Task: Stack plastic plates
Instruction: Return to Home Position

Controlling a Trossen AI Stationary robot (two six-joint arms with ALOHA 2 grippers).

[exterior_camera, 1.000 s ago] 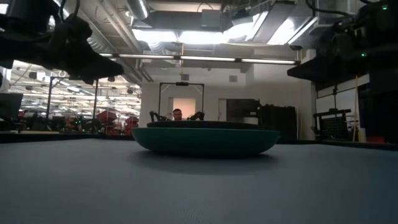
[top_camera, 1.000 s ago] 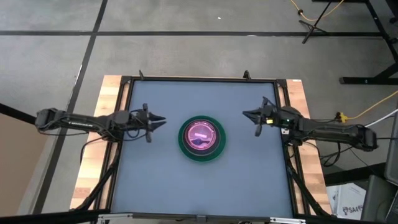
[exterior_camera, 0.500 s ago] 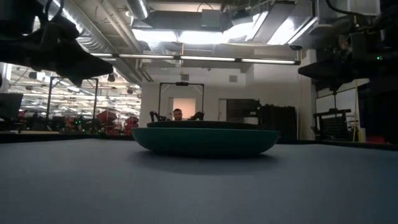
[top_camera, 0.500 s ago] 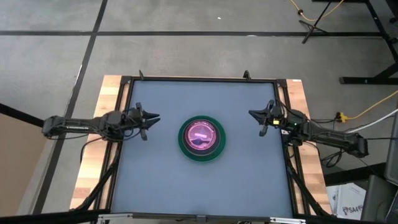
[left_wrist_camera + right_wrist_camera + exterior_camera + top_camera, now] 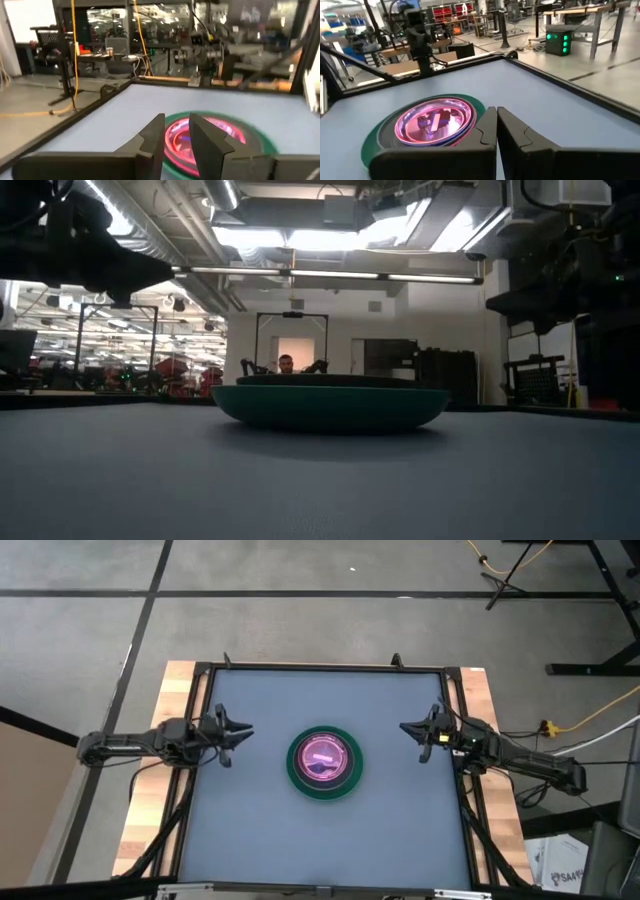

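Observation:
The plastic plates (image 5: 325,762) stand nested in one stack at the middle of the table. The large dark green plate (image 5: 330,406) is at the bottom and rests on the table. A dark rim (image 5: 330,380) shows just above it. Glowing pink plates (image 5: 432,122) sit inside, and the top one (image 5: 322,757) reflects a light. My left gripper (image 5: 248,731) hovers left of the stack with its fingers (image 5: 155,131) a little apart. My right gripper (image 5: 403,727) hovers right of the stack with its fingers (image 5: 490,120) together. Both are off the table and point at the stack.
A dark frame (image 5: 320,667) borders the blue-grey table top, with wooden strips (image 5: 170,700) outside it on the left and right. There is free room on every side of the stack. In the low view a person (image 5: 286,364) sits far behind the table.
Both arms have drawn back from the stack: the left gripper toward the table's left edge and the right gripper toward the right edge, each by a short way. The stack has stayed where it was.

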